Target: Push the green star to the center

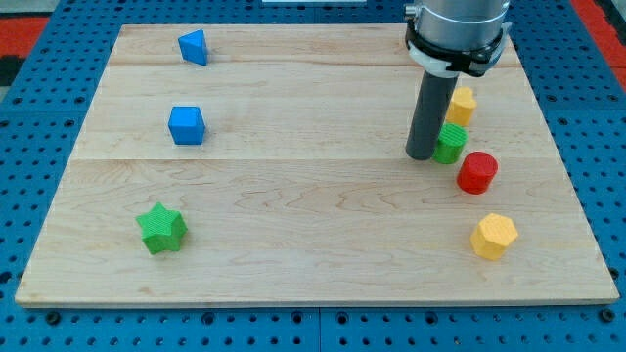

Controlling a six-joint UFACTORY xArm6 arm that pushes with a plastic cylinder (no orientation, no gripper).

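The green star (161,228) lies on the wooden board (293,196) at the view's lower left. My tip (423,155) rests on the board at the view's right, far from the star. It stands just left of a small green block (451,143), touching it or nearly so. The rod hides part of that green block.
A yellow block (461,104) sits just above the green block, a red cylinder (477,172) just below and right of it. A yellow hexagon (494,236) lies at the lower right. A blue cube (186,125) and a blue wedge-like block (194,46) lie at the upper left.
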